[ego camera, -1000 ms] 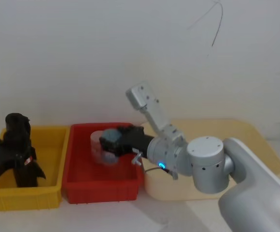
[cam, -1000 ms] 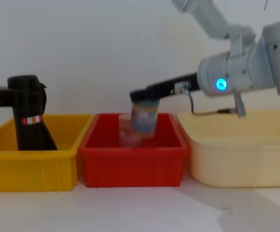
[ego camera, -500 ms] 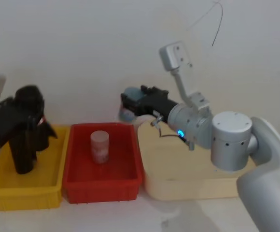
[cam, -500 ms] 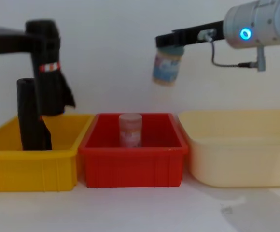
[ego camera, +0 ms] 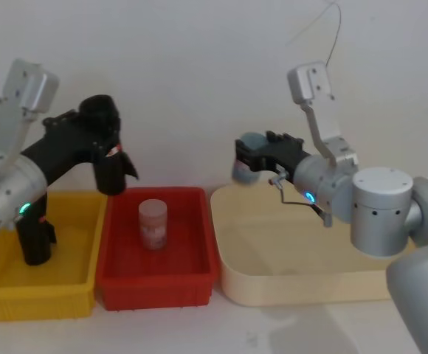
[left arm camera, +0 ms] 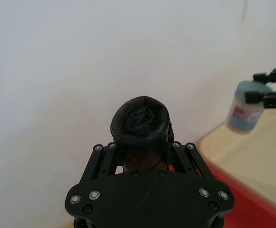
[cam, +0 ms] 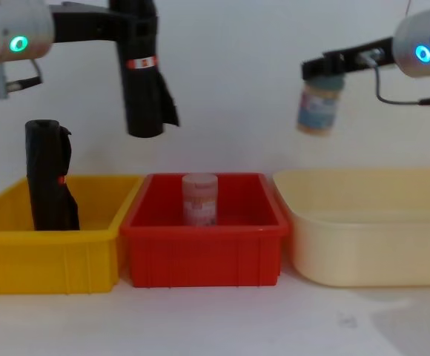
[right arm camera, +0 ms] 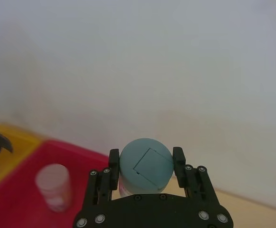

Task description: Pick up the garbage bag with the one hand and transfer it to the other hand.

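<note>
High above the seam between the yellow bin [cam: 52, 259] and the red bin [cam: 200, 256], the garbage bag [cam: 142, 89] is held upright and clear of both. It is pinched near its top by the left gripper [left arm camera: 140, 154], whose fingers are pressed against the roll on either side. The right gripper [right arm camera: 145, 164], well apart above the left end of the cream bin [cam: 371, 252], is clamped on the lid of a blue-lidded jar [cam: 317, 104], so it is not free to receive the bag. For the handover to be done well, the jar would first have to be set down and the right gripper spread. The bag is best carried toward the middle and kept vertical, with the bare length below the red-and-white band [cam: 141, 62] presented for the second grip. The left grip should be released only once the right one is judged firm, since rolled plastic is likely to slip. The second black roll [cam: 48, 178], standing in the yellow bin, is best left alone.
</note>
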`<action>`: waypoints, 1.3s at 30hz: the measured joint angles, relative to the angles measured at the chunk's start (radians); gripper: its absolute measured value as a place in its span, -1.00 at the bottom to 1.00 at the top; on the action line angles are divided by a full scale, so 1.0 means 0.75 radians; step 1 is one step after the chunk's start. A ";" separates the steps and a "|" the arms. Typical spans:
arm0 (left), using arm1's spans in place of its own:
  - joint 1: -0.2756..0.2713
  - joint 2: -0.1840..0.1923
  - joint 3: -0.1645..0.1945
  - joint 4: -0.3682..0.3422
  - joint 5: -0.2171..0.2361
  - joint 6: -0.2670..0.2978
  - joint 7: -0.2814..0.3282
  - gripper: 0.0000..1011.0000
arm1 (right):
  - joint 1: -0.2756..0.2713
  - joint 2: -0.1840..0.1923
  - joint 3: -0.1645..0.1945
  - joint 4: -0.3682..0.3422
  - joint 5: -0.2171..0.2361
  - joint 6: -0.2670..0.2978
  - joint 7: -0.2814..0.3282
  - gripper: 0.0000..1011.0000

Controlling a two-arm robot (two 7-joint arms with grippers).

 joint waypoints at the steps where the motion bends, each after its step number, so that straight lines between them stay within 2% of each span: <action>1: -0.023 -0.013 0.010 0.032 -0.007 -0.010 -0.022 -0.14 | 0.000 0.000 0.000 0.000 0.000 0.000 0.000 0.31; 11: -0.167 -0.104 0.069 0.270 -0.066 -0.070 -0.177 -0.14 | -0.057 0.034 0.076 -0.017 -0.001 0.061 -0.049 0.31; 22: -0.325 -0.219 0.128 0.604 -0.144 -0.144 -0.381 -0.14 | -0.120 0.047 0.121 -0.060 0.010 0.100 -0.061 0.31; 28: -0.389 -0.270 0.151 0.762 -0.168 -0.181 -0.442 -0.14 | -0.148 0.046 0.139 -0.074 0.014 0.109 -0.067 0.31; 31: -0.407 -0.283 0.157 0.807 -0.175 -0.192 -0.459 -0.14 | -0.157 0.045 0.146 -0.079 0.015 0.113 -0.068 0.32; 35: -0.434 -0.304 0.166 0.874 -0.184 -0.208 -0.484 -0.14 | -0.169 0.044 0.153 -0.085 0.017 0.115 -0.070 0.55; 36: -0.438 -0.307 0.167 0.883 -0.185 -0.210 -0.487 -0.14 | -0.169 0.044 0.153 -0.085 0.017 0.115 -0.070 0.55; 38: -0.448 -0.315 0.170 0.907 -0.189 -0.216 -0.497 -0.14 | -0.173 0.044 0.156 -0.086 0.017 0.116 -0.071 0.76; 39: -0.450 -0.317 0.171 0.912 -0.190 -0.217 -0.499 -0.14 | -0.175 0.044 0.157 -0.088 0.017 0.117 -0.071 0.76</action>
